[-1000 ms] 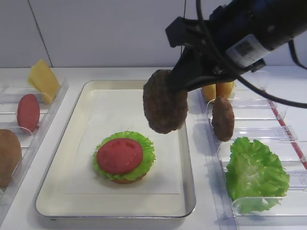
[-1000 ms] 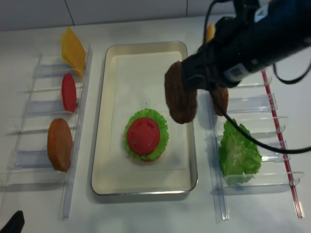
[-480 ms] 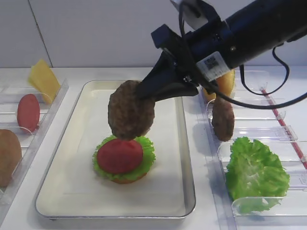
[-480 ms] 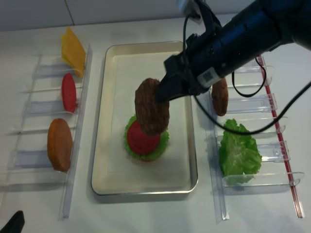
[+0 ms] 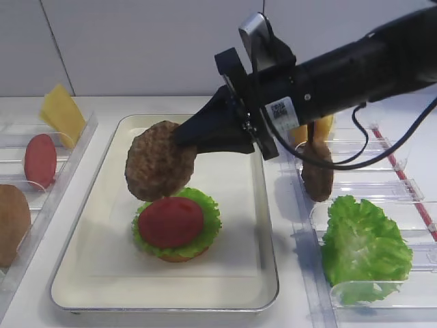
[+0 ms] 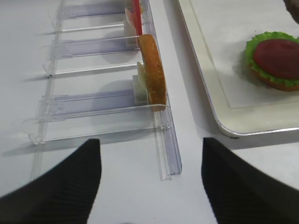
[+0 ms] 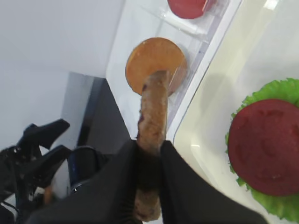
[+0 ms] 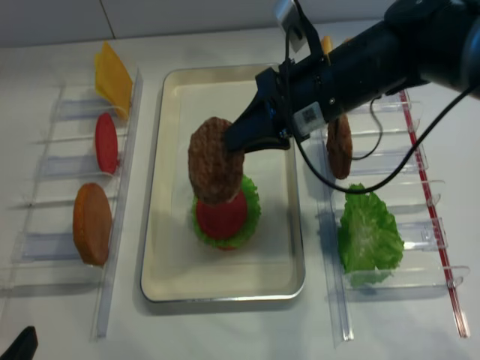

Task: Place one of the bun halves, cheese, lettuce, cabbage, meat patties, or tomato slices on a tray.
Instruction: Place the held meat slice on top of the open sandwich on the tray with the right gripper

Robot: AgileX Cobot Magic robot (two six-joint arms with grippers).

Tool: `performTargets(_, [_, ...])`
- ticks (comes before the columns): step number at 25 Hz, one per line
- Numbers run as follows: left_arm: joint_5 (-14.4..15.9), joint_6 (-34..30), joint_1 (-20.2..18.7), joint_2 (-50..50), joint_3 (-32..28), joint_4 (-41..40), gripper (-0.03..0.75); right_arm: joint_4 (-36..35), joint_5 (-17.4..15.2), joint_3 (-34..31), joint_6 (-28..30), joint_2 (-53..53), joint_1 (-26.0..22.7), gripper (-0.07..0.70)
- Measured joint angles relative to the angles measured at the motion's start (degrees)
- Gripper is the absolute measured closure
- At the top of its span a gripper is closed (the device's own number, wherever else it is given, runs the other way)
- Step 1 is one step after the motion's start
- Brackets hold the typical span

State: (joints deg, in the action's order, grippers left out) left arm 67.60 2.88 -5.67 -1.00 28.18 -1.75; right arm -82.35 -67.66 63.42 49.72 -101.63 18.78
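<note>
Patty [image 5: 156,171] pinched on edge in my right gripper [image 7: 148,156].
I see the jaws clamped tight on it, hanging above the tomato slice [image 5: 170,221] and lettuce [image 5: 208,229] on the tray [image 5: 116,273].

The right gripper [image 8: 238,139] pinches a patty [image 8: 215,170] by its edge and holds it above the tray [image 8: 160,232], over the tomato slice [image 8: 222,214] and lettuce [image 8: 250,201] stacked there. Left of the tray, clear racks hold cheese [image 8: 112,80], a second tomato slice [image 8: 106,142] and a bun half [image 8: 92,223]. Right of it, racks hold another patty [image 8: 339,146] and a lettuce leaf [image 8: 367,237]. All rests on the white counter [image 8: 225,322].
</note>
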Motion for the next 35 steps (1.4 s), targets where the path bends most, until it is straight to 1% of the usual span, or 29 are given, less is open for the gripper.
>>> performTargets(2, [0.0,0.0,0.0,0.0,0.0,0.0,0.293,-3.8,0.3,-2.3,2.5,-1.3,0.0,0.488])
performTargets(6, [0.0,0.0,0.0,0.0,0.0,0.0,0.293,-7.5,1.1,-6.6,7.2,-3.1,0.0,0.488])
performTargets(10, [0.0,0.0,0.0,0.0,0.0,0.0,0.293,-9.6,1.3,-7.8,9.5,-4.3,0.0,0.488])
performTargets(13, [0.0,0.0,0.0,0.0,0.0,0.0,0.293,-10.7,1.3,-8.0,9.7,-6.0,0.0,0.488])
performTargets(25, [0.0,0.0,0.0,0.0,0.0,0.0,0.293,-11.5,1.7,-8.2,10.3,-10.4,0.0,0.488])
performTargets(32, [0.0,0.0,0.0,0.0,0.0,0.0,0.293,-11.5,1.7,-8.2,10.4,-11.1,0.0,0.488])
performTargets(35, [0.0,0.0,0.0,0.0,0.0,0.0,0.293,-11.5,1.7,-8.2,11.1,-11.1,0.0,0.465])
